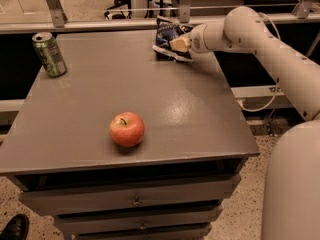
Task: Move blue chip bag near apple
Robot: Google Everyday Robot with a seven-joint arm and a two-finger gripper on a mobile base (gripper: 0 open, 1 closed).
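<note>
sitting at the bottom left corner of the frame is a black shoe (14, 227) on the speckled floor. next come the grey drawers (135, 196) under the tabletop (200, 119), low in the middle. a big white robot body (295, 184) fills the bottom right.

on the tabletop, a bit left of the middle of the frame, is the apple (127, 129). it is red and orange, with its dark stem up. nothing touches it.

farther back, at the upper left, a green soda can (49, 54) stands tilted near the far left corner of the tabletop.

at the top middle, by the far edge of the tabletop, is the blue chip bag (169, 38). it is well apart from the apple. the gripper (180, 44) is closed on the right side of the bag, and the bag leans up. the white arm (280, 59) comes in from the right side of the frame. a metal rail (100, 24) runs behind the tabletop.
</note>
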